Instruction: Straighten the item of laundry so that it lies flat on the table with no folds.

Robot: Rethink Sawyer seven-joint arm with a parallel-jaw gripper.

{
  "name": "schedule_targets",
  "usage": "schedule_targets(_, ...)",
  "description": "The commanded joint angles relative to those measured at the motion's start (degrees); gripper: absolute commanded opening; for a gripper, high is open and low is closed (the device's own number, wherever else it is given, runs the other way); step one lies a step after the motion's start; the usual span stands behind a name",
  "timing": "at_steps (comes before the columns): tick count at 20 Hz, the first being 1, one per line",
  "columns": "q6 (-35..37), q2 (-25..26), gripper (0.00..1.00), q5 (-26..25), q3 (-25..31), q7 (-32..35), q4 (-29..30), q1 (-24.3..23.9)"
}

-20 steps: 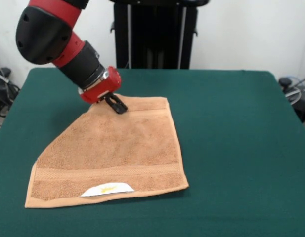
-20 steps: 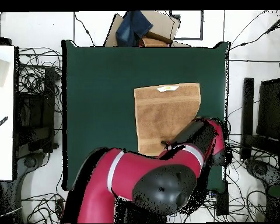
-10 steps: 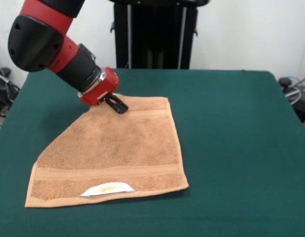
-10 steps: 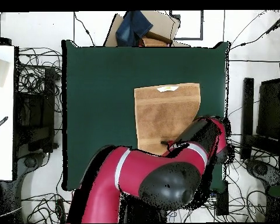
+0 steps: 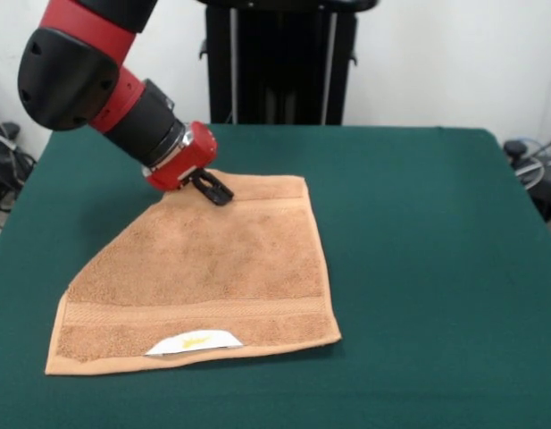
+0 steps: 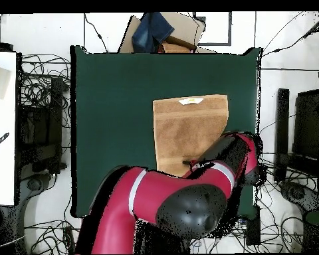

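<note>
The towel was seen lying on the green worktop, toward the left half in the front view, its label at the edge away from the arm; one corner on the arm's side was folded in, so that side ran as a slanted edge instead of a square corner. The gripper was set low at the towel's far edge beside that fold, the jaws appearing drawn together on the cloth, though whether fabric was truly pinched could not be told for certain. Against the picture of half a second before, the arm had shifted only slightly, and the towel's outline was unchanged; it was judged from this that the fold had not yet been drawn out, and that the task remained unfinished with one corner to be pulled outward. No containers were seen on the worktop; nothing was held in anything.
</note>
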Motion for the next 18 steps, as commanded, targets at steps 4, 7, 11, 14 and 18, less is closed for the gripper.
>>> schedule_targets(4, 6.92, 7.75, 0.00, 4.66, 11.20, -4.34, 6.75, 6.81)
schedule_targets(7, 5.08, 7.68, 0.00, 5.72, 12.49, -3.37, 7.71, 6.22)
schedule_targets(11, 0.10, 7.83, 0.00, 6.39, 15.24, -1.43, 8.28, 4.93)
schedule_targets(14, -1.09, 7.85, 0.00, 6.41, 15.72, -0.62, 8.29, 4.80)
schedule_targets(18, -1.01, 7.82, 0.00, 5.99, 15.19, 0.56, 7.98, 5.25)
